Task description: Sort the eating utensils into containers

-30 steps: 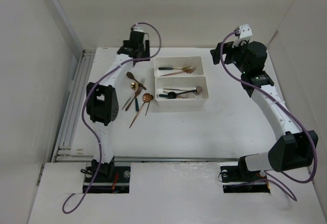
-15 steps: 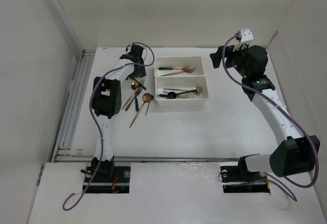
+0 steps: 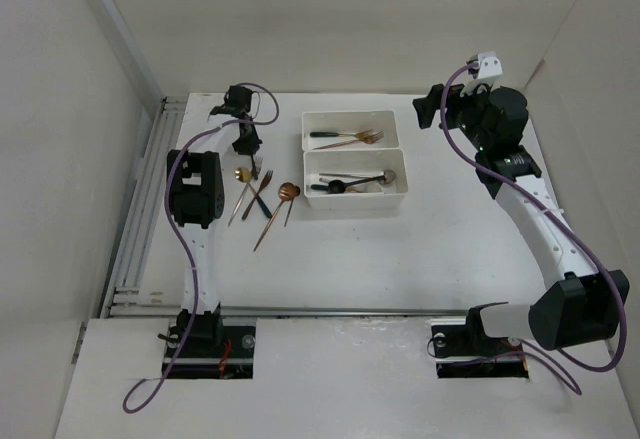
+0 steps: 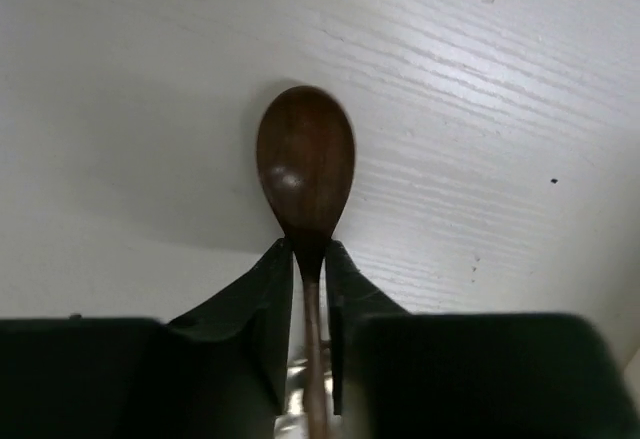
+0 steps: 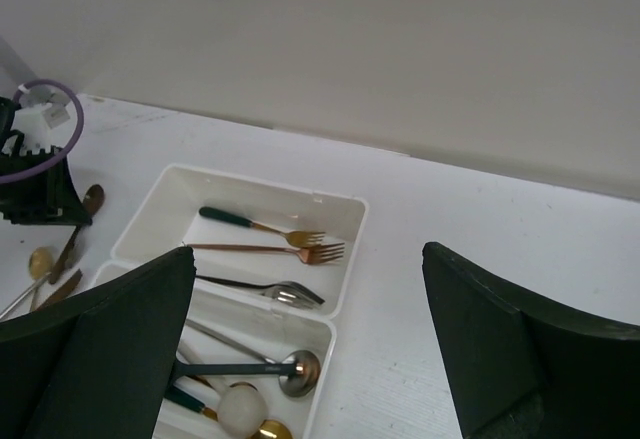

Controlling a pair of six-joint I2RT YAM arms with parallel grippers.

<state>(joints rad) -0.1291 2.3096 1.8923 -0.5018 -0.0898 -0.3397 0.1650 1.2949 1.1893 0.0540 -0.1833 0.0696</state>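
white table [image 3: 400, 259], plain pale walls [image 3: 400, 19]

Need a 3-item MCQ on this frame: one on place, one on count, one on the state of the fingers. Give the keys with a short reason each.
1. Where do the loose utensils lie?
A. on the table, left of the white bins
B. on the table, right of the bins
C. between the arm bases

2. How many forks are in the far bin?
A. one
B. three
C. five

3. The left fingers are:
A. open over bare table
B. shut on nothing
C. shut on the brown spoon

Answers:
1 A: the top view shows them on the left arm's side of the bins.
2 B: the right wrist view shows three lying side by side.
3 C: the left wrist view shows them pinching the spoon's neck.
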